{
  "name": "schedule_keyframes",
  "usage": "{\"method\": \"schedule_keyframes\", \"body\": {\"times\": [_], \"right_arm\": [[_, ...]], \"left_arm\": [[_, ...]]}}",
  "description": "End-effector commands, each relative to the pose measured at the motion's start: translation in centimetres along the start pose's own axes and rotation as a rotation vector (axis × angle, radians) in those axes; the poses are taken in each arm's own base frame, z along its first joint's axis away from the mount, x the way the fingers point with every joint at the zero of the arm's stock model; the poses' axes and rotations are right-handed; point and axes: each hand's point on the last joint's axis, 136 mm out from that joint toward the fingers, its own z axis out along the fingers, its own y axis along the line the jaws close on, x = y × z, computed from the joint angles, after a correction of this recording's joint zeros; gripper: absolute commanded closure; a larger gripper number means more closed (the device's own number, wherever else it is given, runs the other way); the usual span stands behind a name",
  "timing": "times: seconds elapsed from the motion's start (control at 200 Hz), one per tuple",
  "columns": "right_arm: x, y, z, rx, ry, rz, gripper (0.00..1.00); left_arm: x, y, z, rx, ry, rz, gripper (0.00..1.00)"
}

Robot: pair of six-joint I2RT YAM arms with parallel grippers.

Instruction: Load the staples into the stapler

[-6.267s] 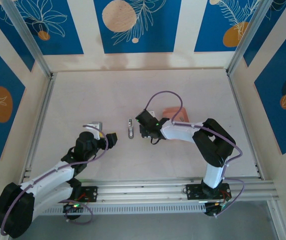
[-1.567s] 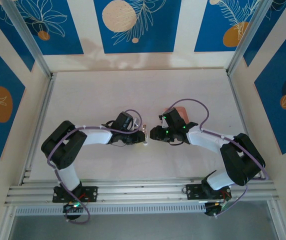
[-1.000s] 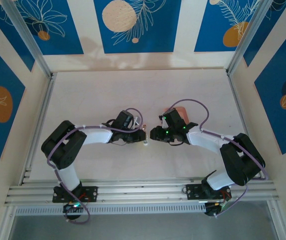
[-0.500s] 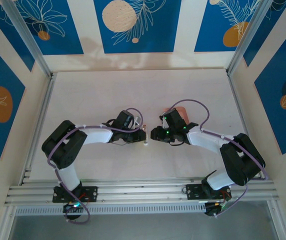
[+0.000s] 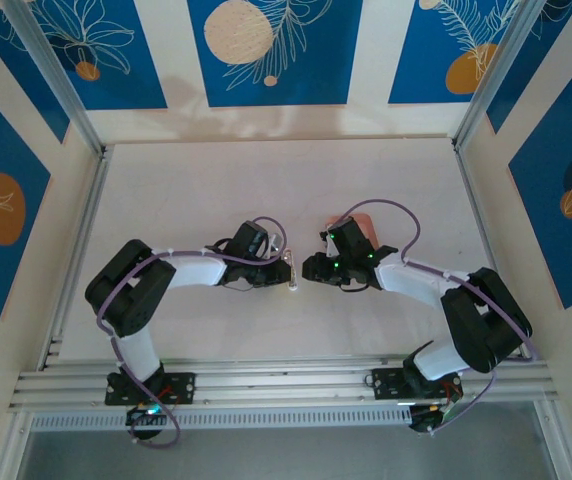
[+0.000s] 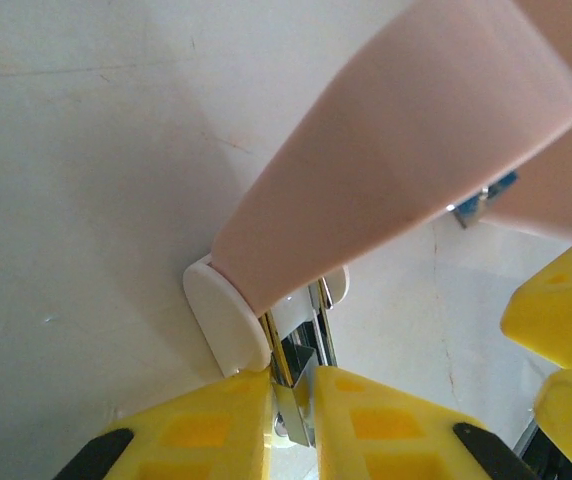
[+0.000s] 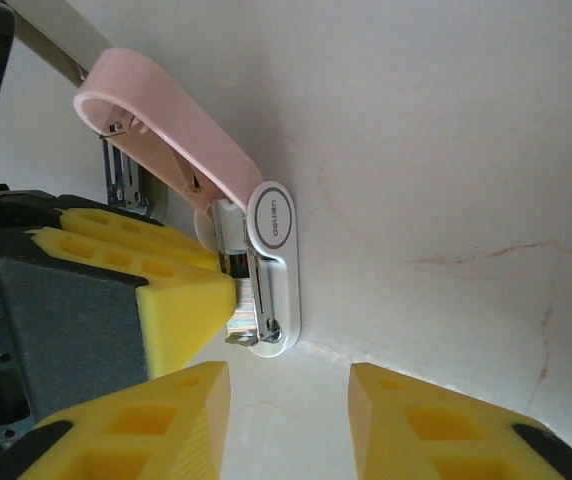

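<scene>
One stapler (image 5: 292, 271) out there, mid-table (image 5: 216, 190), and two arms on it, one from each side. One pink tray (image 5: 362, 221) too, just beyond the right wrist and partly covered by it; what lies in it is too small to tell.

Left arm (image 5: 191, 268): elbow folded out to the left, forearm running level toward the centre. The left gripper (image 6: 291, 385) is at the stapler, its two yellow fingers (image 6: 206, 425) nearly closed, both at one side of the metal rail (image 6: 296, 335). The stapler is wide open: pink lid (image 6: 396, 160) swung up and tilted away, white base (image 6: 224, 315) flat on the table.

Right arm (image 5: 416, 282) mirrors it: elbow out to the right, forearm reaching left, so the two grippers meet nose to nose. The right gripper (image 7: 288, 385) has its jaws apart and nothing between them but bare table; the white end of the stapler sits just ahead of the fingertips, not touching. From the right wrist, the lid (image 7: 161, 120) arches up over the rail, and the left gripper's fingers (image 7: 141, 265) press in at the stapler's side.
</scene>
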Motion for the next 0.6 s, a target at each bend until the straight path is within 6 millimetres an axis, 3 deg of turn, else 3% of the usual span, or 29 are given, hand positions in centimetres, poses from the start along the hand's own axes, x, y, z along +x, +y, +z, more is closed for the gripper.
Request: {"method": "schedule_keyframes", "body": {"times": [0.0,0.485,0.595], "right_arm": [[0.2,0.1,-0.7,-0.021,-0.003,-0.004,0.64],[0.1,0.4,-1.5,-0.033,-0.027,-0.004,0.64],[0.2,0.4,-1.4,-0.033,-0.024,-0.003,0.64]], "left_arm": [[-0.2,-1.7,-0.6,0.022,-0.002,0.043,0.82],[-0.5,-2.4,-1.8,0.047,-0.046,0.062,0.84],[-0.2,-1.9,-1.6,0.021,-0.030,0.049,0.74]]}}
